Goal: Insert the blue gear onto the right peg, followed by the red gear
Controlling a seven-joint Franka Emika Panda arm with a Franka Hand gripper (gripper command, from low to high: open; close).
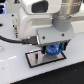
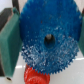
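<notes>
Now my gripper is closed on the blue gear just above the plate. Gear looks hard, light; I hold its edges.

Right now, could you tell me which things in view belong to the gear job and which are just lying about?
Belongs to the job:
- blue gear, between the gripper fingers
- red gear, partly under the blue gear in the wrist view
- grey plate with black edge; its pegs are hidden

Just lying about:
- nothing else clearly identifiable
</notes>
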